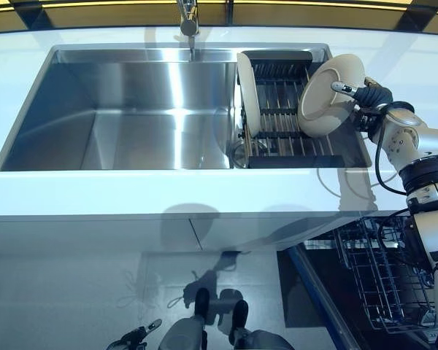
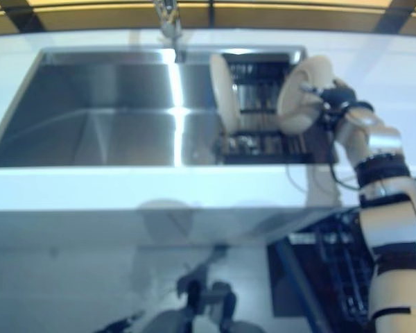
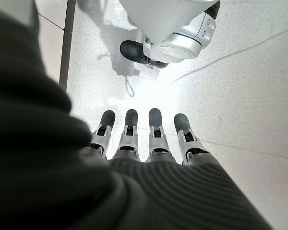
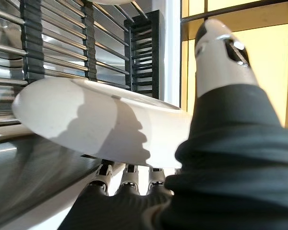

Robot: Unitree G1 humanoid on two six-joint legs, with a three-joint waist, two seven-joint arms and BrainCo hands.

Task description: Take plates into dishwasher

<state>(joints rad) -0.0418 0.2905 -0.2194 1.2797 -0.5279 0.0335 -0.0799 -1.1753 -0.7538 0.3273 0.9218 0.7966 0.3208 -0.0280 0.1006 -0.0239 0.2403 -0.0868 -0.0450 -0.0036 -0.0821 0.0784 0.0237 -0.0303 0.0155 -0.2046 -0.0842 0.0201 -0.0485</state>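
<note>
Your right hand (image 1: 365, 98) is open around a white plate's rim, fingers beneath and thumb on top, the plate still leaning in the drying rack (image 1: 285, 109) at upper right of the frame. A second plate (image 1: 248, 93) stands upright in that rack. The dishwasher basket (image 1: 383, 281) waits at lower right. Your left hand (image 3: 144, 139) hangs low with its fingers straight and empty.
</note>
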